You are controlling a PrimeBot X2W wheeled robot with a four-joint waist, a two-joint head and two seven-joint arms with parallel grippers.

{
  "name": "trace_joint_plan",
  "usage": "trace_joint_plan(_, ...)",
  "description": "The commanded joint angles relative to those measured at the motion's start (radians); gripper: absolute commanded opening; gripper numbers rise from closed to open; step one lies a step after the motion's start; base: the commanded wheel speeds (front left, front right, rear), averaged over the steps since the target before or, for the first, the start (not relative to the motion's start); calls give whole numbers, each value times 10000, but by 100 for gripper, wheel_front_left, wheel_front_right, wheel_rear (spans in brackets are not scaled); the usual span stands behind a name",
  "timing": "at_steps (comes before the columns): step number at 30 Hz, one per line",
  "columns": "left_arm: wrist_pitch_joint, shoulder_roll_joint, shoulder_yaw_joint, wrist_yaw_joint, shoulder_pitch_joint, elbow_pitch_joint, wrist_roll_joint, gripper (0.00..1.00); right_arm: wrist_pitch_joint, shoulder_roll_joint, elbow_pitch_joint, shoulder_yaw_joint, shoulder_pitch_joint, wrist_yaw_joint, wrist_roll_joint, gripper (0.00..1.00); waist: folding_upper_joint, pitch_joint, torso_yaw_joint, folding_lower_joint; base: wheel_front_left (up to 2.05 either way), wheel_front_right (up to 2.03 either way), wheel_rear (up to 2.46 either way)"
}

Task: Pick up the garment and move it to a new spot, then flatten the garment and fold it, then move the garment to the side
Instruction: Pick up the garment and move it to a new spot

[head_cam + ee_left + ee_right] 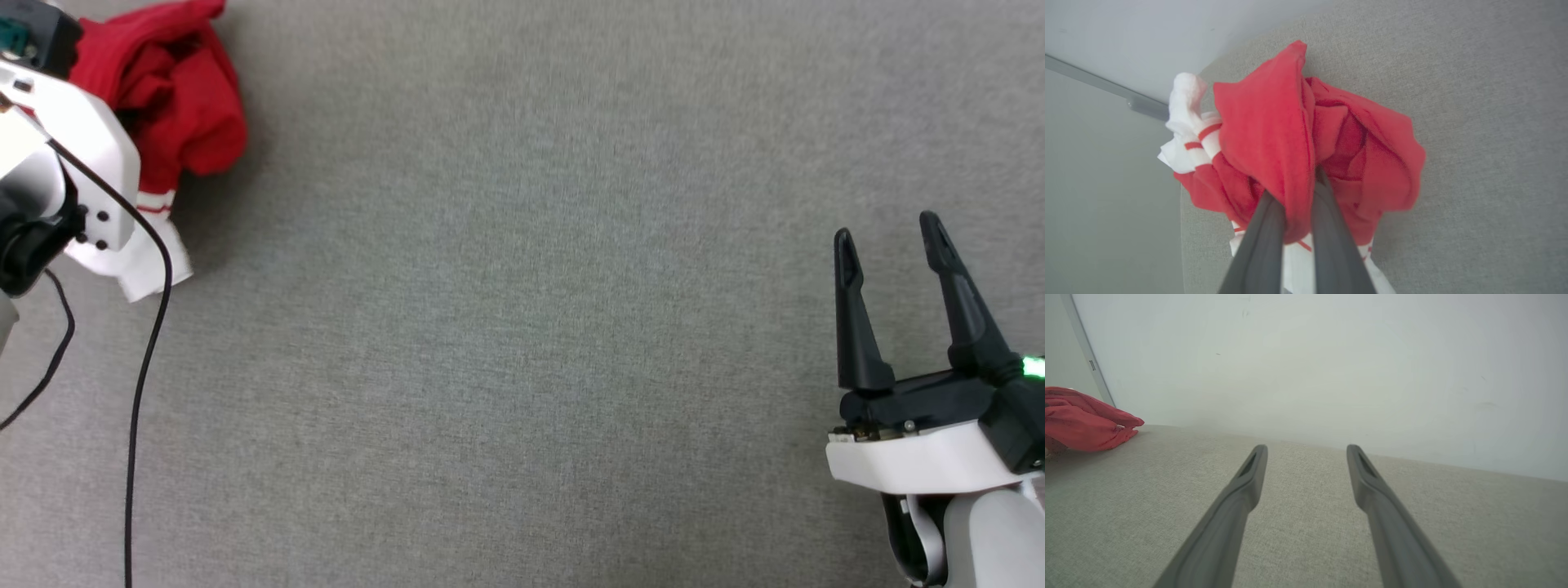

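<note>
At the far left of the head view, the garment (184, 106) is being seen as a crumpled red heap at the far-left corner of the grey bench (522, 327), close to the bench's edge. No clean long axis is being offered by it. The bundle is running roughly from its red bulk, farther from the robot, down to a white sleeve nearer the robot. Part of the heap is being covered by the pale left forearm (90, 139), from which a black cable (143, 367) is hanging.

In the left wrist view, the left gripper (1294, 188) is being shown sunk into the heap from above. Its fingers (1331, 228) are being pressed together on a raised red fold, which is being pinched between them. The rest of the cloth appears to be resting on the bench.

The bare middle of the bench is lying to the right of the garment. A carry toward the centre is therefore being judged the likely next move, and the left arm is plainly the nearer one for it.

At the lower right, the right gripper (887, 229) is being held well apart from the garment, its fingers spread wide, with nothing gripped or touched.
</note>
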Motion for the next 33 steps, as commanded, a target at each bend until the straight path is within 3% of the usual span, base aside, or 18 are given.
trace_joint_plan(1,-243,10,-122,1,-192,-174,133,0,-21,6,46,14,163,-7,97,100,0,-532,-33,0,0,0,0)
trace_joint_plan(9,-749,-292,-570,5,-786,-1240,794,0,-21,6,203,-124,503,-7,446,100,0,-1469,-576,0,0,0,0)
trace_joint_plan(19,-699,-1120,-1380,3,-1392,-2840,1344,0,-19,9,211,-333,695,-7,711,100,0,-1966,-1948,0,0,0,0)
trace_joint_plan(26,-863,-2193,-2557,2,-1675,-3429,1605,0,-21,11,134,-564,677,-7,912,100,0,-1765,-2866,0,0,0,0)
trace_joint_plan(33,-1575,-3627,-4007,3,-1010,-3125,1729,0,-21,11,74,-795,714,-7,1050,100,0,-1506,-3149,0,0,0,0)
